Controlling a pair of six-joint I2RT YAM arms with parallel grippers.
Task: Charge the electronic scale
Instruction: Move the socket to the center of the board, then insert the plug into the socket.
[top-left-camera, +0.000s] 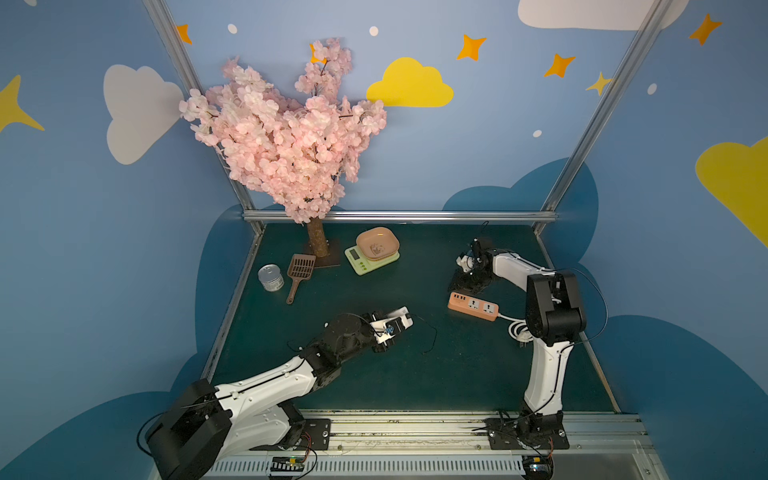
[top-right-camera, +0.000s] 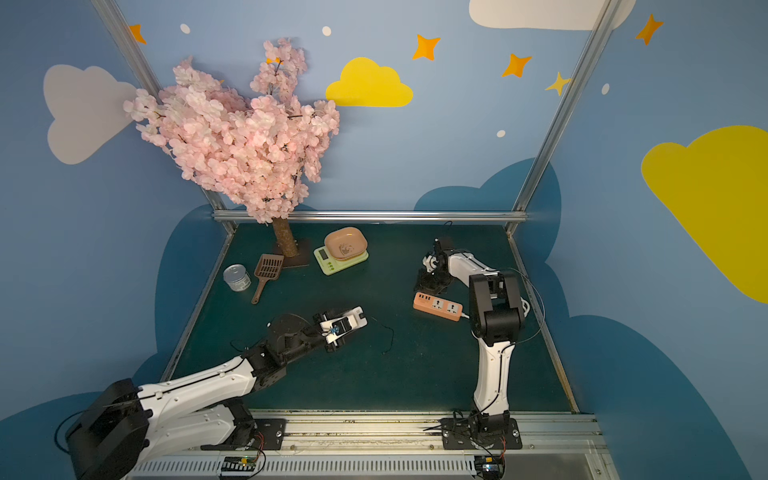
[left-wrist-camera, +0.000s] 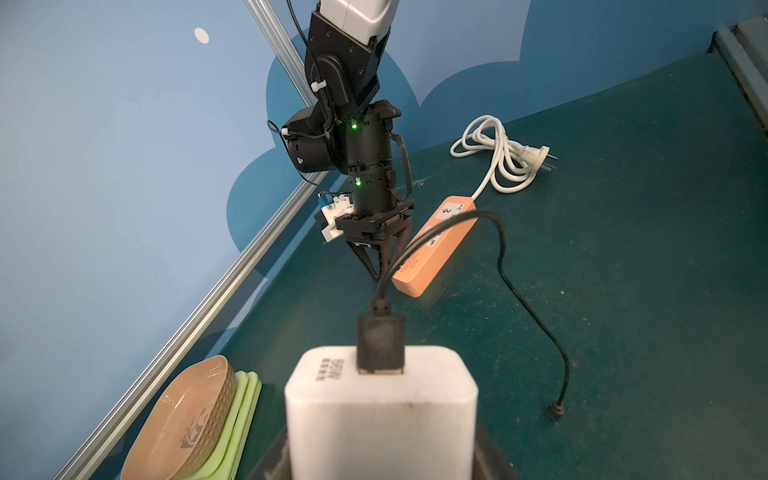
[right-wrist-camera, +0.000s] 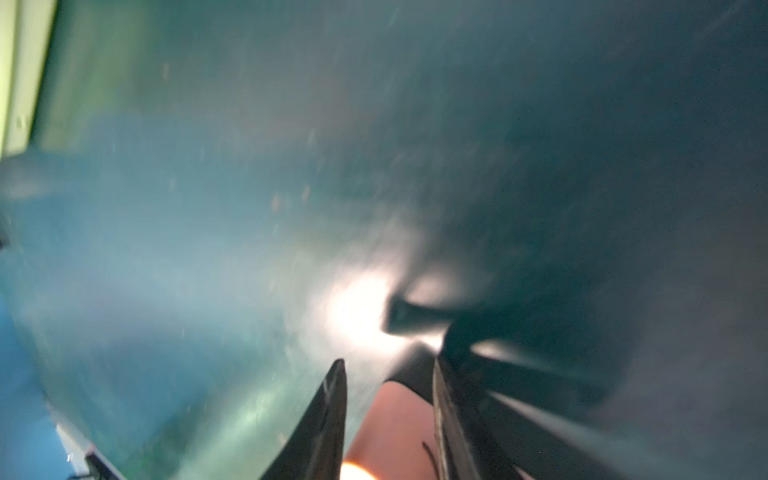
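Note:
The electronic scale (top-left-camera: 365, 262), pale green with a pink dish (top-left-camera: 377, 243) on top, sits at the back of the mat, untouched; it also shows in the left wrist view (left-wrist-camera: 246, 409). My left gripper (top-left-camera: 398, 323) is shut on a white cube charger (left-wrist-camera: 380, 399) at mid-table. A black cable (left-wrist-camera: 503, 266) is plugged into it by a USB plug (left-wrist-camera: 380, 340). The cable's free end (left-wrist-camera: 555, 411) lies loose on the mat. My right gripper (left-wrist-camera: 380, 274) points down at the near end of the salmon power strip (top-left-camera: 473, 306), its fingers open.
A pink blossom tree (top-left-camera: 286, 137) stands at the back left, with a brown scoop (top-left-camera: 299, 270) and a tin can (top-left-camera: 271, 278) beside it. The strip's white cord and plug (left-wrist-camera: 503, 153) lie coiled on the right. Metal frame rails (top-left-camera: 399, 216) border the mat.

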